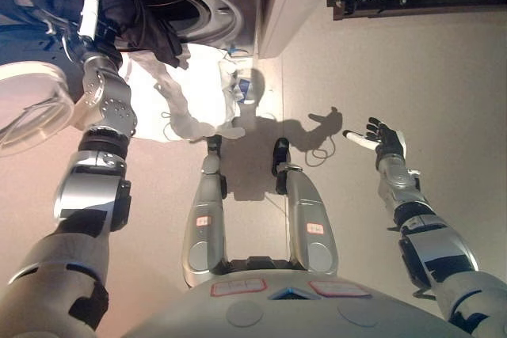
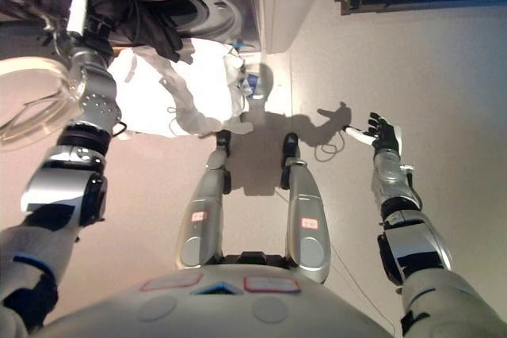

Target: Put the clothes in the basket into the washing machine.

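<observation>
Nearest the camera, at four o'clock, the right hand (image 1: 386,142) hovers over bare floor (image 1: 444,77) with fingers spread and relaxed, holding nothing. Up at eleven o'clock the left hand (image 1: 93,20) reaches to the mouth of the washing machine (image 1: 207,12); its fingers are lost against the dark garment (image 1: 154,28) draped over the drum's rim, so I cannot tell whether it grips. Beside the arm, at nine o'clock, the round glass door (image 1: 28,104) stands swung open. Just below the drum, at twelve o'clock, lies a white cloth basket. Cloth like the dark garment looks light, limp and prone to trailing, so a gathered fistful from the middle of a bunch should carry best
</observation>
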